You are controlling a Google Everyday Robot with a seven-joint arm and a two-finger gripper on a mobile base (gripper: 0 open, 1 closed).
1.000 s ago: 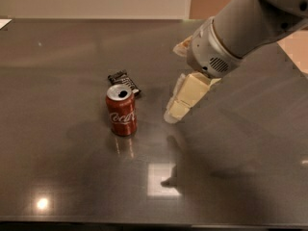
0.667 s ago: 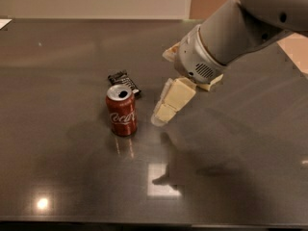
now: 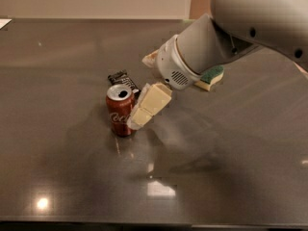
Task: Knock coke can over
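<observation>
Small red aluminium coke can (image 3: 120, 110) is standing upright on the dark glossy desk (image 3: 57, 167); probably light, slick, tippy. Pincer (image 3: 144, 94) is hanging released, empty, just beside it; I am favouring a push near the rim.

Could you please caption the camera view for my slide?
Claw beside the upright coke can on the dark table, black wrapper behind.

The dark, glossy desk (image 3: 57, 177) carries an upright coke can (image 3: 120, 112) left of centre. A black snack wrapper (image 3: 122, 79) lies flat just behind it, and a green-and-yellow sponge (image 3: 211, 77) farther right. The claw (image 3: 147, 107) hangs just right of the can.
</observation>
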